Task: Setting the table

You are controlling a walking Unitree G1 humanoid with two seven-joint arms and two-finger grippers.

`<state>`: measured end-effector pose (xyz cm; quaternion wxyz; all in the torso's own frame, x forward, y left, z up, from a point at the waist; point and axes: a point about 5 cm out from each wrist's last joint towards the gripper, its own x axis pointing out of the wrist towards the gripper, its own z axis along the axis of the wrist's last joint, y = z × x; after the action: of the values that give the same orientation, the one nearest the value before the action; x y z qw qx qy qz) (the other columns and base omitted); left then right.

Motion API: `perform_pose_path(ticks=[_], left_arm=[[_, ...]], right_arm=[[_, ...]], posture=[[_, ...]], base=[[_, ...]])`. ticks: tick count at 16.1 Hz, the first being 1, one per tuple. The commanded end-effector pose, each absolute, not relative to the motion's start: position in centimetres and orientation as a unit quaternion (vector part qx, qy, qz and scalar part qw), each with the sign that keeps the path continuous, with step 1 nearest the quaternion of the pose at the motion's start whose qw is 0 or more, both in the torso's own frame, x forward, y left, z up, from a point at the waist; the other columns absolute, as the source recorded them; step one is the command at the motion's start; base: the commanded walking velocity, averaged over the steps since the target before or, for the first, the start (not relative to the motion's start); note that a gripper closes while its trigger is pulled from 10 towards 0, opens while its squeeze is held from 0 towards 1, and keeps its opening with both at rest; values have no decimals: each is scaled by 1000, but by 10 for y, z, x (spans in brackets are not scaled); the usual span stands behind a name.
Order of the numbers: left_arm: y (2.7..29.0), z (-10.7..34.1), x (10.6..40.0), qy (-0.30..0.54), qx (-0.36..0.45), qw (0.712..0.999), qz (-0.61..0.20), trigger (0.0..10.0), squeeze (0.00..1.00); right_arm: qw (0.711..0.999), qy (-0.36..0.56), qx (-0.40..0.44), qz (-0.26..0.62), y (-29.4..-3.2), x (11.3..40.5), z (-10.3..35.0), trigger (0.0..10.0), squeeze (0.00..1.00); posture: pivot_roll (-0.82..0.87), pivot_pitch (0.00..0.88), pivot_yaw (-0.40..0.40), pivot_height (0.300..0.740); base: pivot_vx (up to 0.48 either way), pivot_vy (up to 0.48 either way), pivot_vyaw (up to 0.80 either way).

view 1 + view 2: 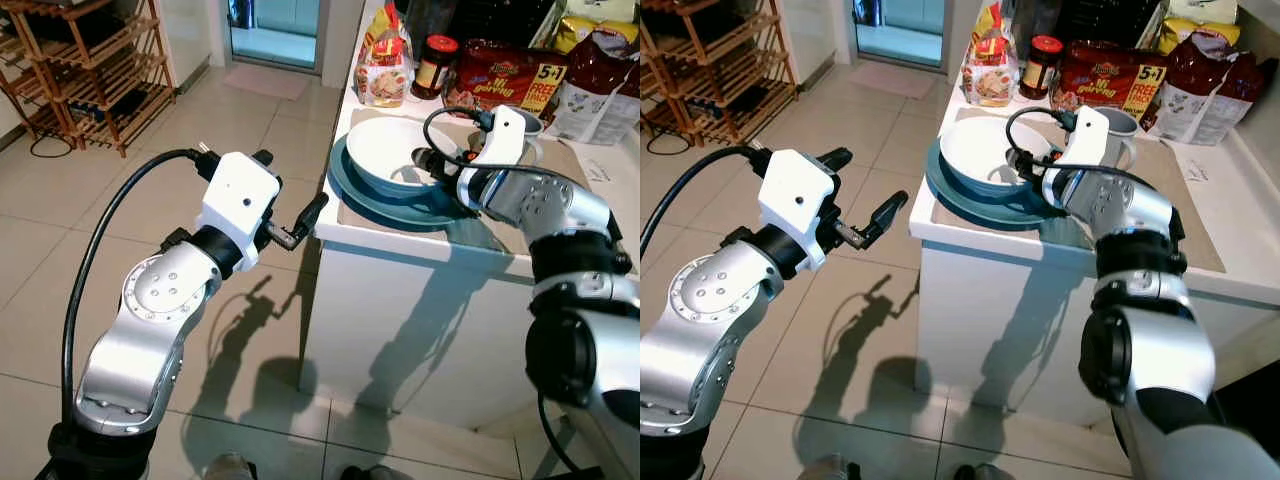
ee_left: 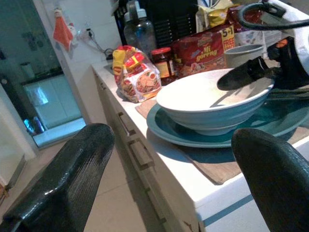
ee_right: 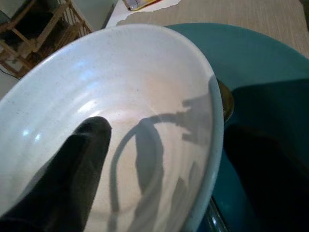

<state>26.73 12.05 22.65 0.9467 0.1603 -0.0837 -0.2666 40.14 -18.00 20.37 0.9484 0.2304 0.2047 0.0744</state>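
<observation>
A white bowl [image 1: 392, 148] sits in a teal plate [image 1: 352, 192] on a tan placemat [image 1: 588, 168], at the near left corner of the white counter [image 1: 420, 250]. My right gripper [image 1: 436, 166] is open and straddles the bowl's right rim. One finger [image 3: 87, 150] is inside the bowl, the other is outside over the plate. My left gripper [image 1: 290, 190] is open with nothing in it. It hangs in the air just left of the counter corner, pointing at the plate. A grey mug [image 2: 244, 54] stands to the right of the bowl.
Along the back of the counter stand a snack bag [image 1: 385, 65], a red-lidded jar [image 1: 435, 65], a red noodle pack [image 1: 510, 75] and more bags [image 1: 600, 85]. A wooden shelf [image 1: 85, 70] is far left across the tiled floor [image 1: 120, 200].
</observation>
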Motion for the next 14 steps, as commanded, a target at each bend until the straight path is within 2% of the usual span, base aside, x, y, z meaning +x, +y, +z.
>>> perform_pose_path(ticks=[1,14], left_arm=[[116,228,264,-84,161,941,-287,10000,0],[113,229,268,-80,165,935,-303,10000,0]], right_arm=[[948,190,245,70,-187,404,213,0,0],[922,247,285,91,-190,397,209,0,0]], posture=[[141,17,-118,740],[130,0,-96,740]], base=[[0,0,0],[0,0,0]])
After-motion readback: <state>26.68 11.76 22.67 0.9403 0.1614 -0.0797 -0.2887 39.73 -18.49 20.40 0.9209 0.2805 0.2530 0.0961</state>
